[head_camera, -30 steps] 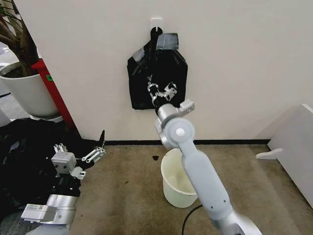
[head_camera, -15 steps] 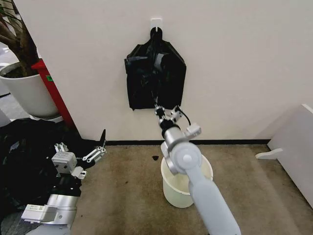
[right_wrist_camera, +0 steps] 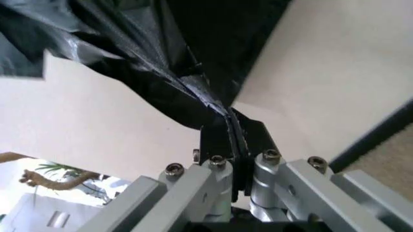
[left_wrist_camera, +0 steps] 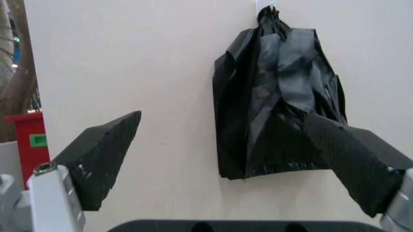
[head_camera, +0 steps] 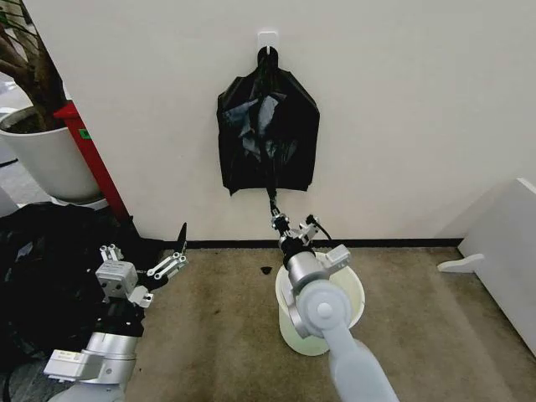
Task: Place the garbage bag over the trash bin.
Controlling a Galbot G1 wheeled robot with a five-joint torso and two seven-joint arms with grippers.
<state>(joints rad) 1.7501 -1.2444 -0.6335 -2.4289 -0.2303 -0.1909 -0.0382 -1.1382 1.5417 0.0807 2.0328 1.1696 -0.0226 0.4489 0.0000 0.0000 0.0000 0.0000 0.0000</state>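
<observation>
The black garbage bag [head_camera: 268, 126] hangs from a white wall hook [head_camera: 268, 38]. A thin strand is drawn down from its bottom edge. My right gripper [head_camera: 275, 219] is shut on that strand just below the bag. In the right wrist view the fingers [right_wrist_camera: 216, 140] pinch the gathered plastic [right_wrist_camera: 161, 48]. The cream trash bin [head_camera: 350, 297] stands on the carpet under the right arm, which partly hides it. My left gripper [head_camera: 146, 251] is open, low at the left. From its wrist view it [left_wrist_camera: 223, 118] faces the bag [left_wrist_camera: 277, 96] from a distance.
A dark heap of bags [head_camera: 42, 268] lies on the floor at the left, with a large white plant pot [head_camera: 46, 155] and a red stand [head_camera: 92, 159] behind it. White furniture [head_camera: 502, 243] stands at the right. A small black scrap [head_camera: 265, 270] lies on the carpet.
My right gripper has come down from the bag's middle to below its bottom edge, drawing a strand of plastic with it. The left gripper has shifted slightly.
</observation>
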